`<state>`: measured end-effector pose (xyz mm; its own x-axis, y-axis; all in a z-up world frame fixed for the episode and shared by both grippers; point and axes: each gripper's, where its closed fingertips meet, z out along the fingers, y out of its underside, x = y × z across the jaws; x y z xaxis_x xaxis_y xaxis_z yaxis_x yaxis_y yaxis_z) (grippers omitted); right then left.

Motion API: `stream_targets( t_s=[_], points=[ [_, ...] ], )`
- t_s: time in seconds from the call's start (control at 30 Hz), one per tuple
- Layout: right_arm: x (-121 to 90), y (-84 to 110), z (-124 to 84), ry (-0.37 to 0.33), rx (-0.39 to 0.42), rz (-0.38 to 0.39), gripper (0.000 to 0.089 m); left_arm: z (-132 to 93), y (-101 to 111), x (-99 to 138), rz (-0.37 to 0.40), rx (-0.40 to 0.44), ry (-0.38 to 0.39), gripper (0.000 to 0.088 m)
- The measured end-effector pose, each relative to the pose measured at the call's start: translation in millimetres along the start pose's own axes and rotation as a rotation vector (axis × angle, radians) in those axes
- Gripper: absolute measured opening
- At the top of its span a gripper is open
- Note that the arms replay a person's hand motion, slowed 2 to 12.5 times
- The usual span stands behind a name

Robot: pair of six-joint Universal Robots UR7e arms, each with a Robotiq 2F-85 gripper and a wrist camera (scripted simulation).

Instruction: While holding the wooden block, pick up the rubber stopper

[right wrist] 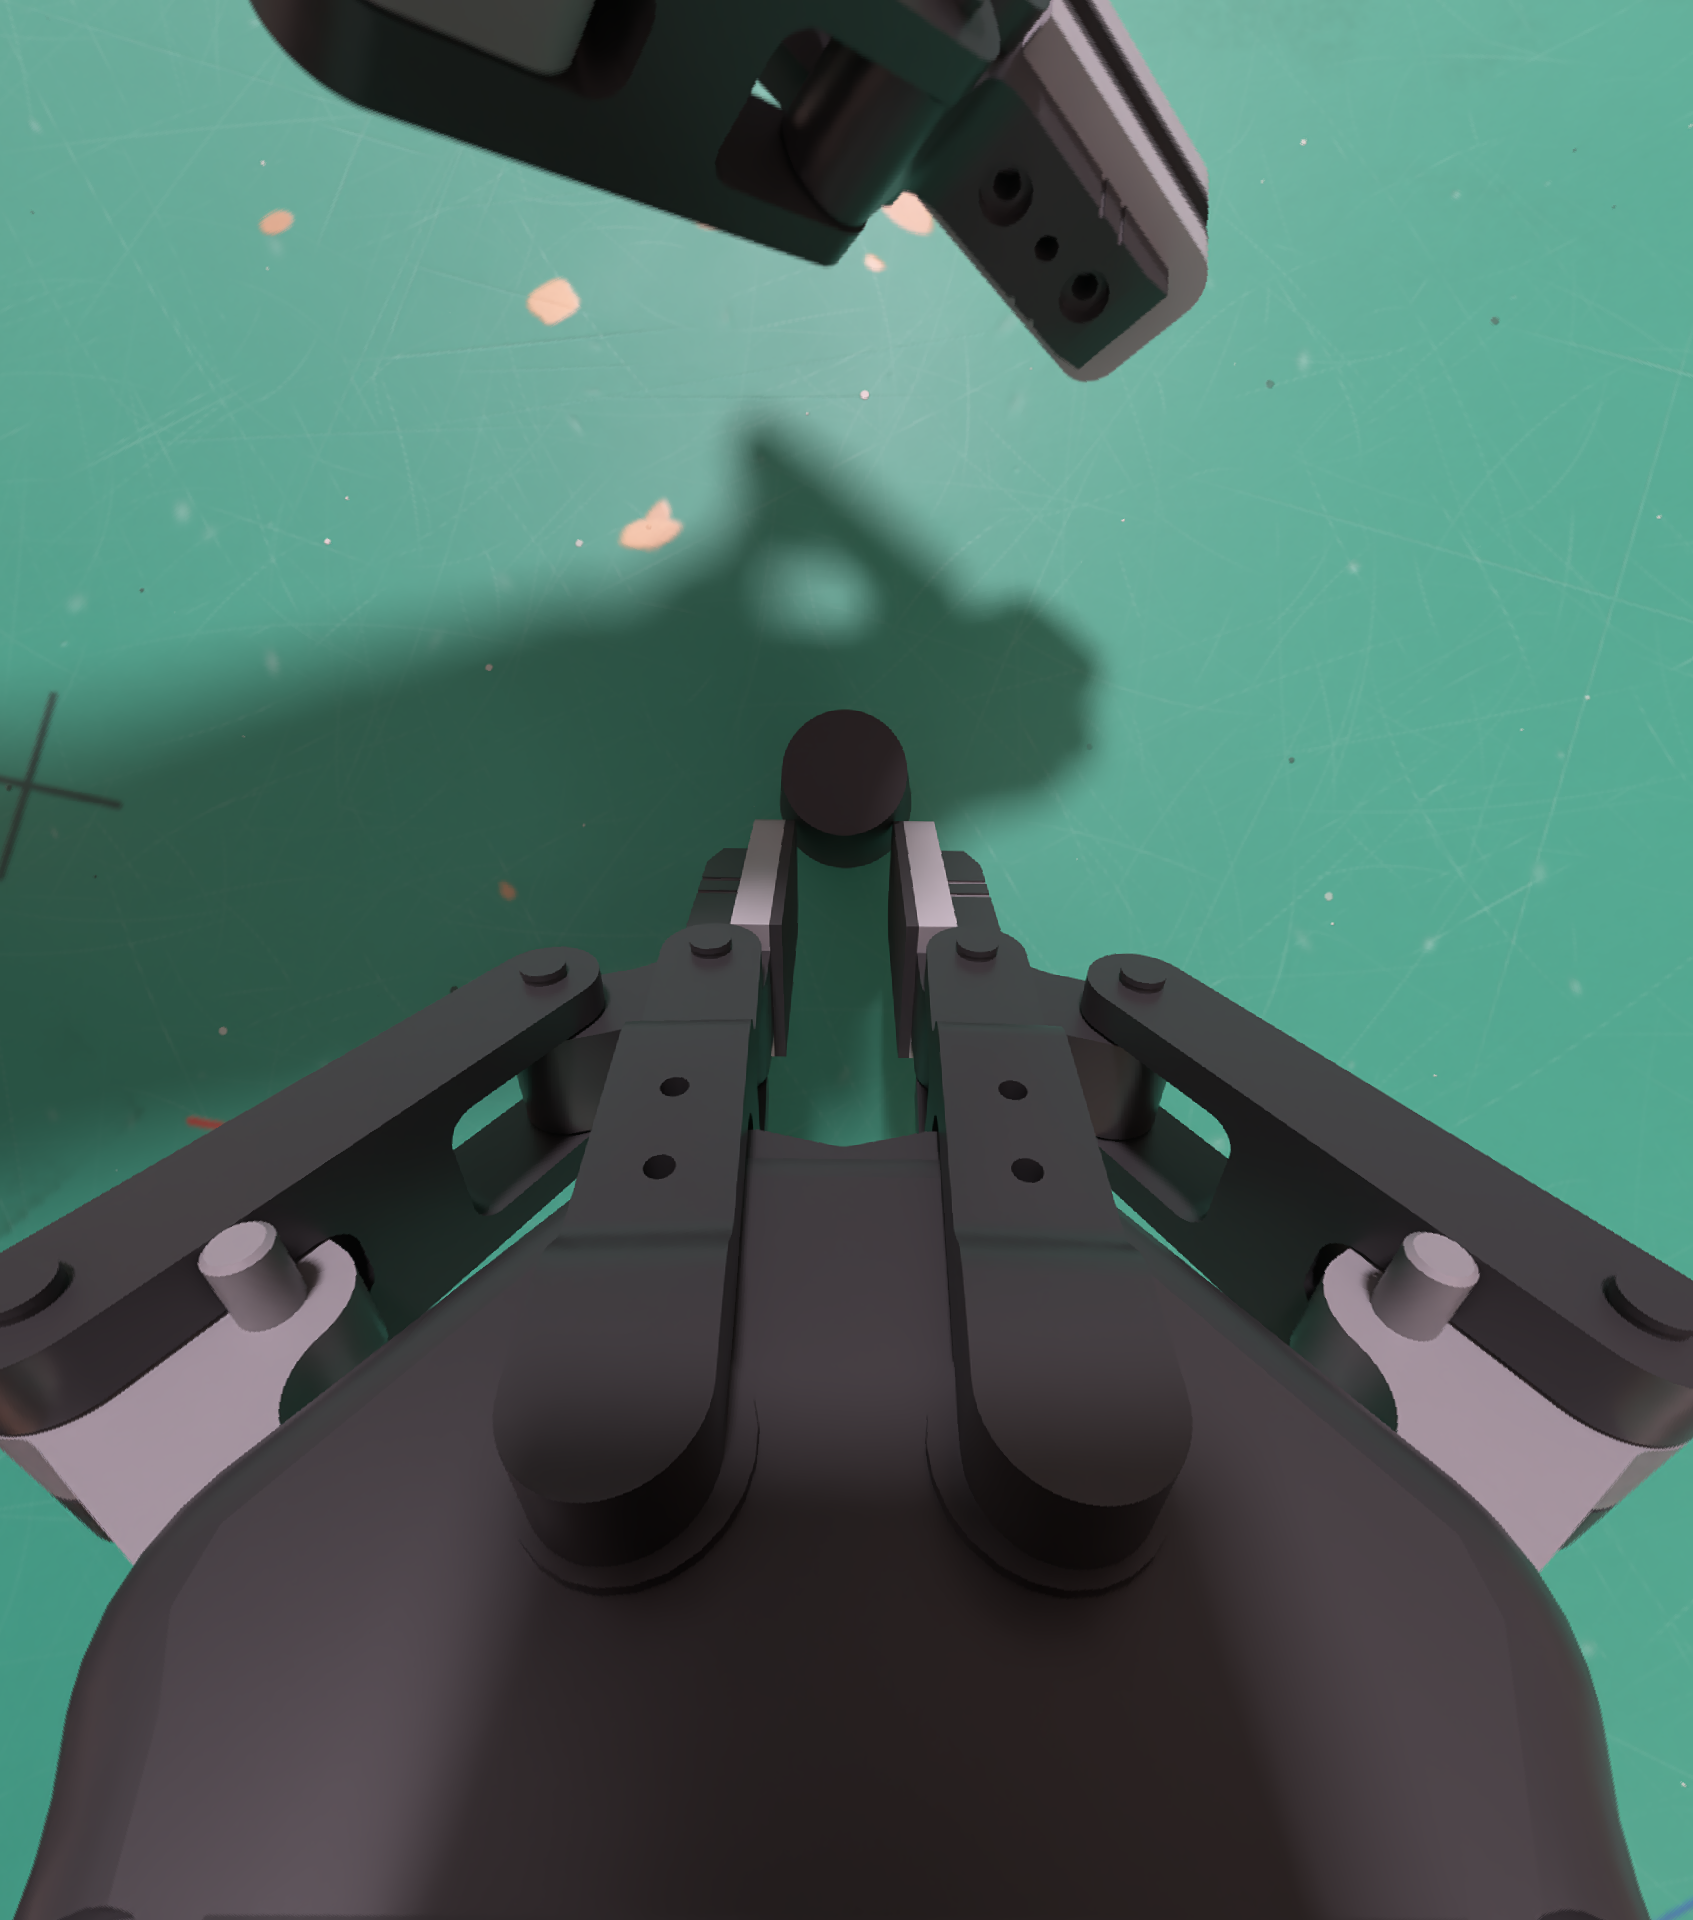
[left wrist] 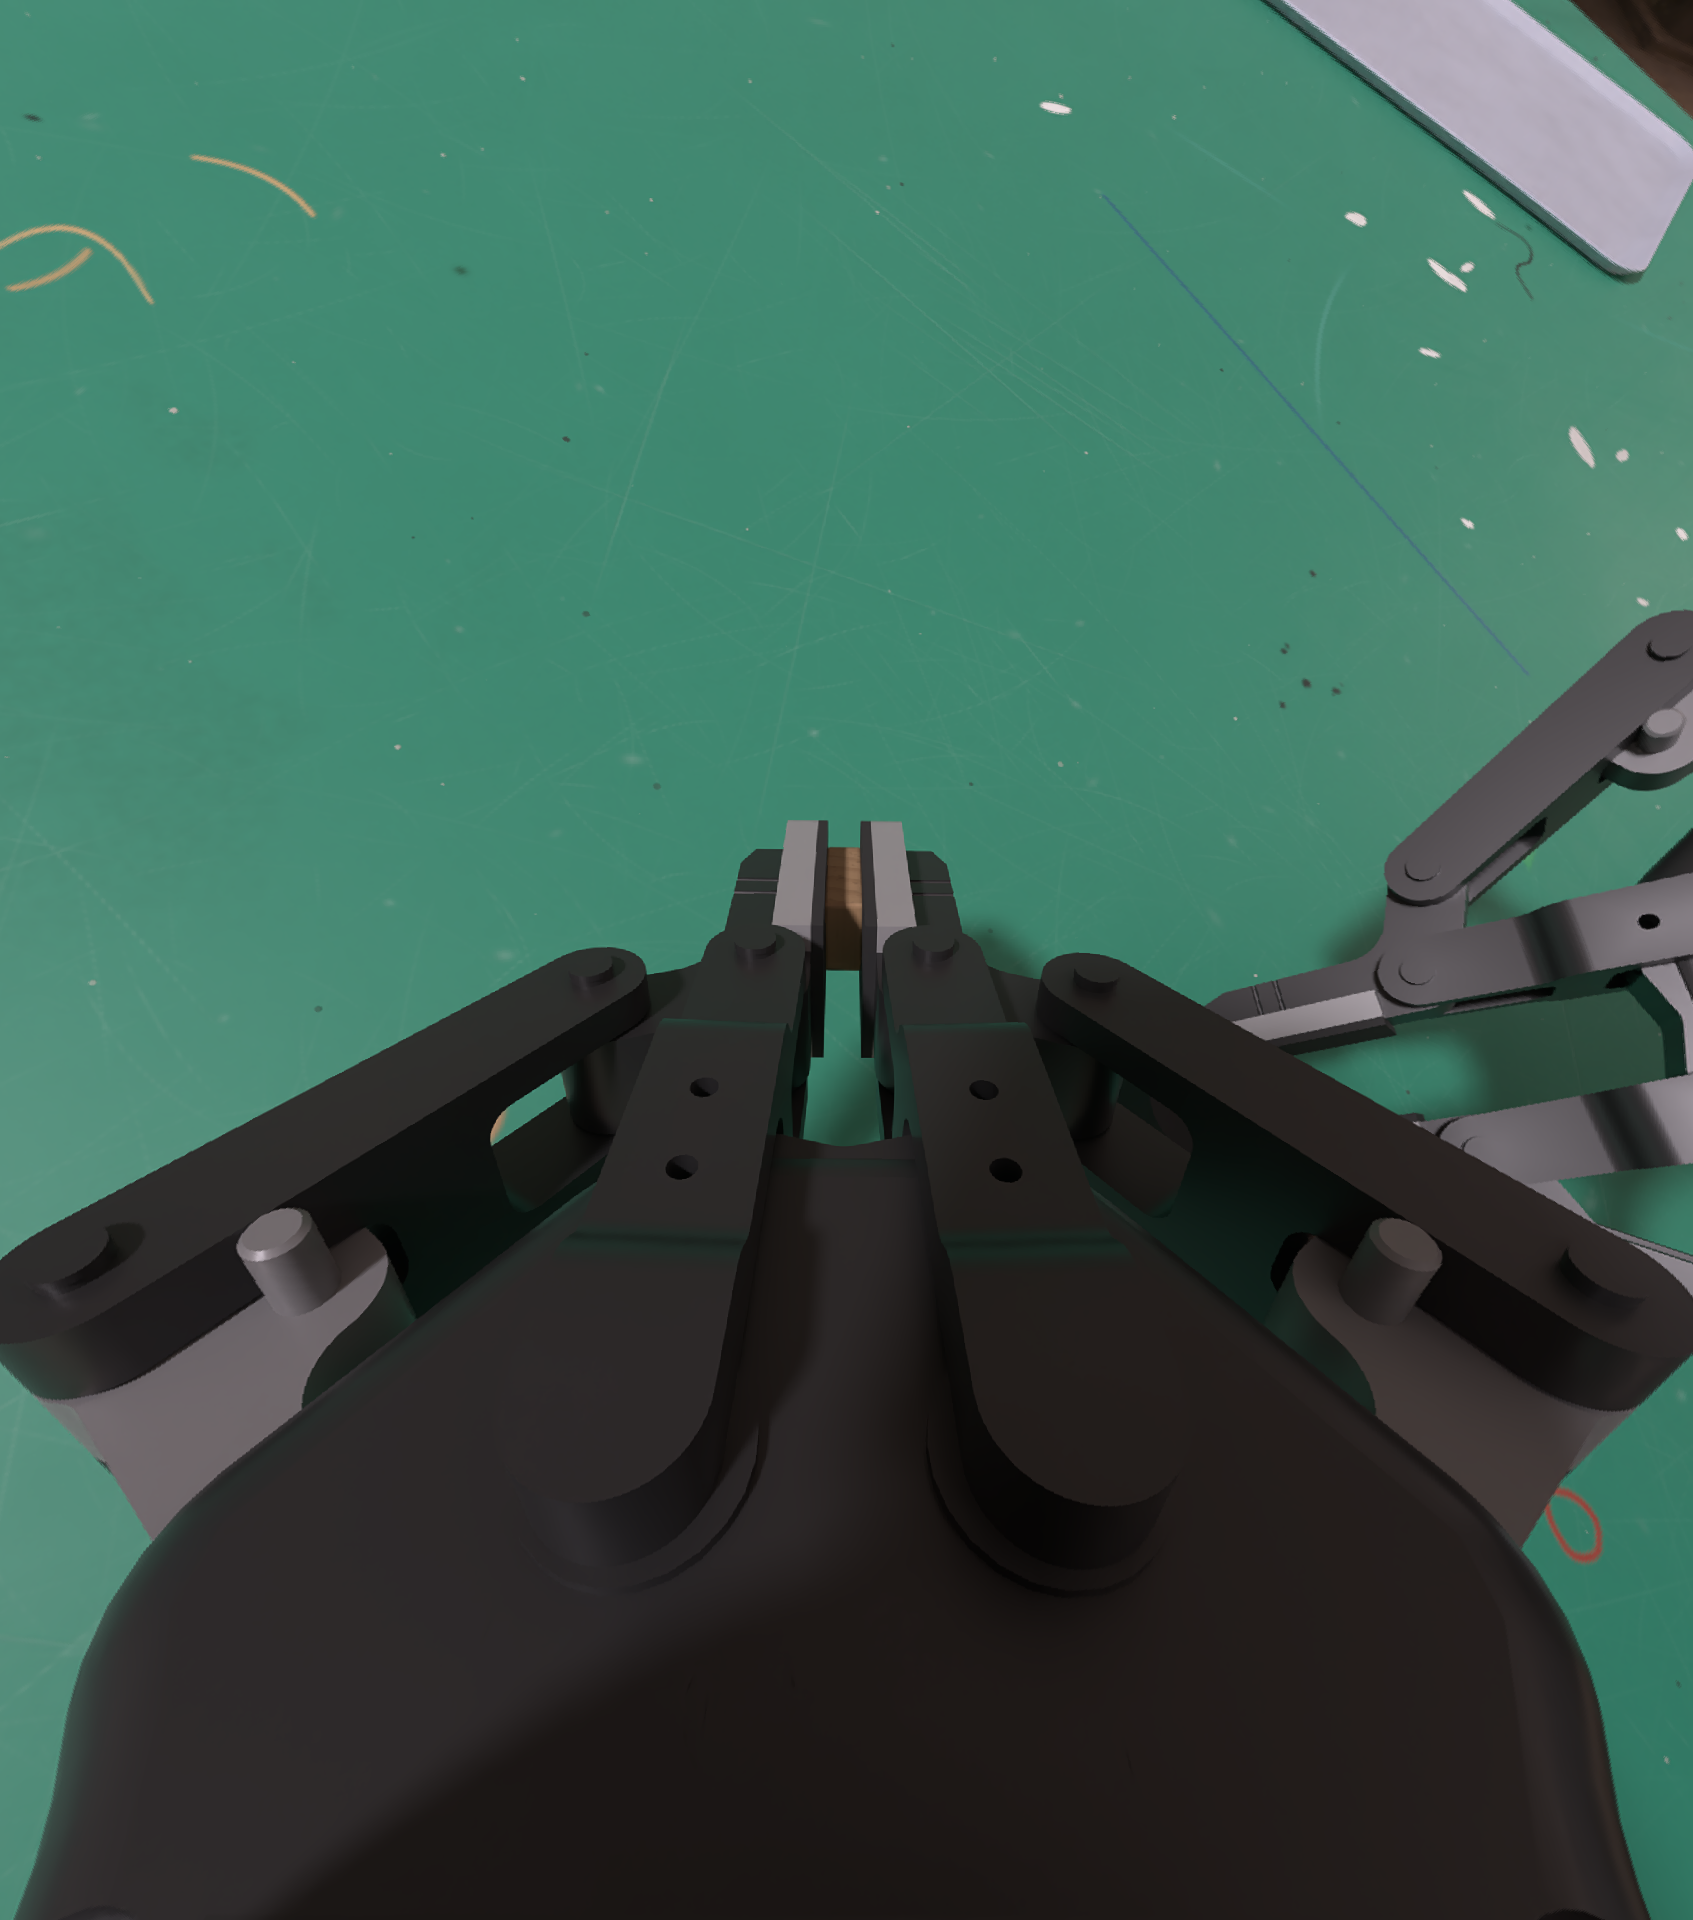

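In the left wrist view my left gripper (left wrist: 844, 842) is shut on a small tan wooden block (left wrist: 844, 899), pinched between its pads above the green mat (left wrist: 613, 520). In the right wrist view my right gripper (right wrist: 844, 842) is closed to a narrow gap on a black round rubber stopper (right wrist: 842, 774), which is held at the fingertips. I cannot tell whether the stopper is off the mat (right wrist: 1444, 623). The right gripper also shows at the right edge of the left wrist view (left wrist: 1341, 1013). The left gripper hangs at the top of the right wrist view (right wrist: 1081, 208).
A flat pale grey plate (left wrist: 1507, 114) lies at the far right of the mat near its edge. The mat carries scratches, paint flecks, a thin red loop (left wrist: 1574, 1527) and a drawn cross (right wrist: 26, 790). The two grippers are close together.
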<state>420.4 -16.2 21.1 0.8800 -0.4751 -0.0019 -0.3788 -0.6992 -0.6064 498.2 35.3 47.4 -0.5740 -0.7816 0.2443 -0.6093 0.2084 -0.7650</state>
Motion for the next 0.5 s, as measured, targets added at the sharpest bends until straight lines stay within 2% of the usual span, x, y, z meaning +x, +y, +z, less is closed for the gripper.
stream_targets(
  t_s=[0.5],
  points=[
    [10.4, 1.7, 3.6, 0.066, -0.042, 0.015, 0.0161, 1.8, -1.1, 9.3, 0.039, 0.01, -0.03, 0.0054]
  ],
)
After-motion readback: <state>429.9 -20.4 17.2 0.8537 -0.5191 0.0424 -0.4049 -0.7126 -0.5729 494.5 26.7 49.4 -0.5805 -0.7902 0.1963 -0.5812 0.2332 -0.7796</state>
